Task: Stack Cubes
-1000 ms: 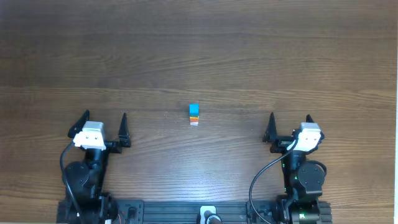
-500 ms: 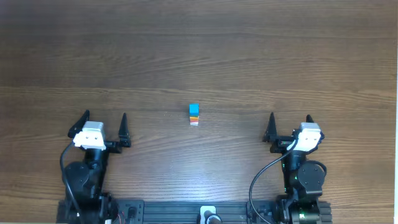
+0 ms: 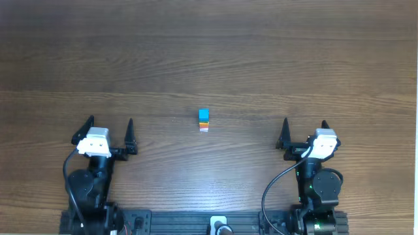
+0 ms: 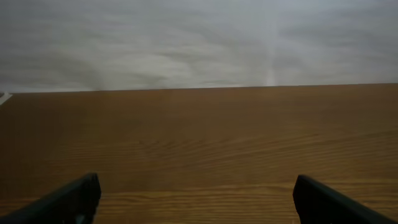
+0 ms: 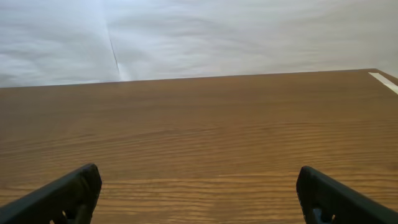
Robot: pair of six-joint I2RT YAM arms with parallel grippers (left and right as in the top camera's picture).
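The wooden table (image 3: pixel 209 52) carries both arms drawn back near their bases, one at each side. The left gripper (image 3: pixel 110 122) and the right gripper (image 3: pixel 305 123) both hang with fingers spread wide and nothing between them, each aimed straight up the table. The stack of cubes (image 3: pixel 204 121) stands between them near the middle of the table, level with the fingertips or just beyond. It lies inward from either gripper, at about the same distance from each, so neither arm is clearly nearer. Its long axis looks vertical and the column upright, its faces roughly square to the table's edges, with the blue cube (image 3: pixel 204 115) on top, the orange cube (image 3: pixel 204 123) beneath it and a pale cube (image 3: pixel 204 129) at the bottom.
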